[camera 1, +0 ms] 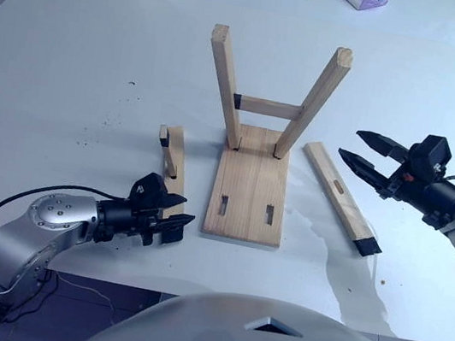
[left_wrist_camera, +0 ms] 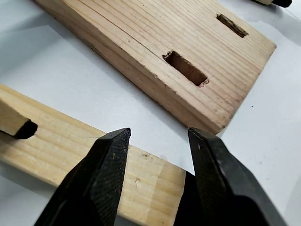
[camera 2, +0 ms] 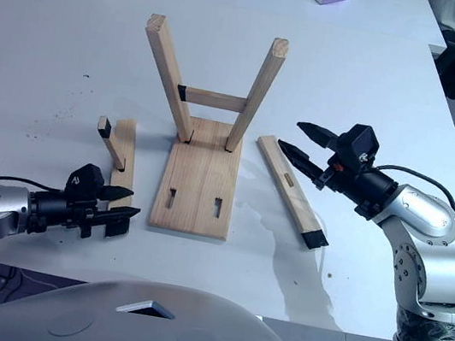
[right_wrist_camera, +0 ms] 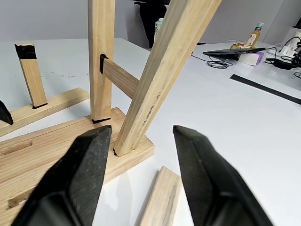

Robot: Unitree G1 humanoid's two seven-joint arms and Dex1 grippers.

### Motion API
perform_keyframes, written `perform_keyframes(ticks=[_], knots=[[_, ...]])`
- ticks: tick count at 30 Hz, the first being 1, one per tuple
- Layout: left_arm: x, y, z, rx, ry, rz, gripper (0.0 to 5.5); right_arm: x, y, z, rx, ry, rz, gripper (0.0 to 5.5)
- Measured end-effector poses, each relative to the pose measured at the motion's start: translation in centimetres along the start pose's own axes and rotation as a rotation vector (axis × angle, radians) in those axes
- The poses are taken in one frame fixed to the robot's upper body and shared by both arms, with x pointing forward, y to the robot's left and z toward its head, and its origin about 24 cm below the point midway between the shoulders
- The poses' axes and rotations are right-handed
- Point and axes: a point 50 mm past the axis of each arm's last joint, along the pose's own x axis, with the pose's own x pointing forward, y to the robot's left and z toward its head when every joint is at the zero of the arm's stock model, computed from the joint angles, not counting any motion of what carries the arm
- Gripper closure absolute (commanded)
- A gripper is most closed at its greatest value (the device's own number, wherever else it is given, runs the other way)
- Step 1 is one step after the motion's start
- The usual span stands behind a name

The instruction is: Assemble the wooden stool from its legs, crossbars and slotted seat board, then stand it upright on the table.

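The slotted seat board [camera 1: 248, 193] lies flat on the table [camera 1: 67, 33]. Two legs [camera 1: 226, 84] stand in its far slots, joined by a crossbar [camera 1: 270, 107]. A loose leg [camera 1: 341, 197] lies right of it and a leg piece [camera 1: 176, 158] lies left. The left gripper [camera 1: 185, 210], fingers spread, straddles that piece's near end. The right gripper [camera 1: 351, 143], fingers apart, hovers over the loose leg.

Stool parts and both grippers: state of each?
Seat board: flat, two legs in, two slots empty.
Standing legs: upright in the board, crossbar joining them.
Left leg: flat, loose, crossbar stub sticking up.
Right leg: flat, loose.
Left gripper: open, at left leg's near end.
Right gripper: open, empty.
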Motion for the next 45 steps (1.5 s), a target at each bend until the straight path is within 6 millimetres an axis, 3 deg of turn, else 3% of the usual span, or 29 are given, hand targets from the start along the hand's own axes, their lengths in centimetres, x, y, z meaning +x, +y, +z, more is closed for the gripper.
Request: perform_keyframes(ticks=[12, 18, 23, 29, 34, 41, 45], knots=[[-2.4, 3.9, -0.1, 0.13, 0.073, 0.041, 3.24, 0.0, 0.1, 0.0, -0.001, 0.0, -0.009, 3.1], [-3.8, 5.3, 2.7, 0.085, -0.013, 0.175, 3.24, -0.1, 0.0, 0.0, -0.007, 0.006, 0.002, 3.1], [-4.0, 3.8, 5.0, -0.013, -0.085, 0.288, 3.24, -1.0, 0.1, -0.3, 0.001, 0.03, -0.019, 3.1], [-3.9, 1.5, 3.0, -0.191, -0.035, 0.372, 3.24, -2.1, -0.1, -0.2, -0.01, 0.054, -0.05, 3.1], [-3.3, 1.3, 2.5, -0.264, -0.074, 0.47, 3.24, -2.0, -0.4, -0.1, -0.015, 0.049, -0.046, 3.1], [-2.3, 2.5, 3.2, -0.296, -0.128, 0.577, 3.24, -1.7, -0.4, 0.2, -0.023, 0.041, -0.041, 3.1], [-2.1, 2.9, 2.4, -0.347, -0.1, 0.64, 3.05, -1.4, -0.2, 0.0, -0.016, 0.043, -0.029, 3.1]])
